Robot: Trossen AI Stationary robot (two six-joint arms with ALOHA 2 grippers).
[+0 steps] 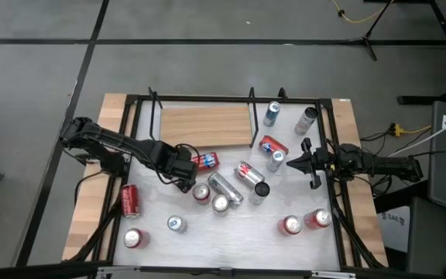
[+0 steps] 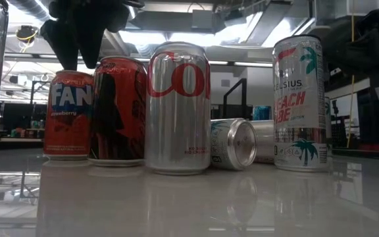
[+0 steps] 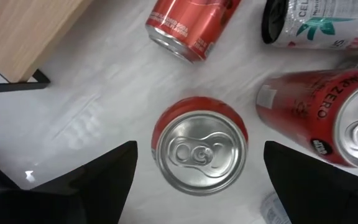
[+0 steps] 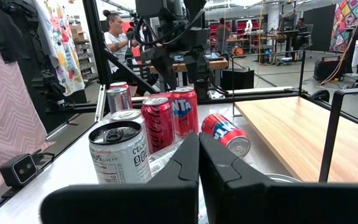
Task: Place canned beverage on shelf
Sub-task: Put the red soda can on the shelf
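White tabletop (image 1: 238,225): left fingers (image 3: 98,180) spread wide around an upright red can (image 3: 201,152), untouched; right fingers (image 4: 197,162) together, empty.

L fingers (image 3: 104,180) apart, R fingers (image 4: 188,162) together

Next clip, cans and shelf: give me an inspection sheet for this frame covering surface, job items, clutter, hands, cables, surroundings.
Surface: whitish tabletop inside a black metal frame.
Job's things: light-brown wooden shelf board bare; upright red can with a silver top stands below the left hand.
Clutter: over a dozen other cans, some upright, some lying, including a red-and-blue can on its side and a white Celsius can.
Hands: left hand open, fingers either side of the red can, not touching; right hand shut, empty, at the table's right edge.
Cables: yellow cable on the floor.
Surroundings: person beyond the table.
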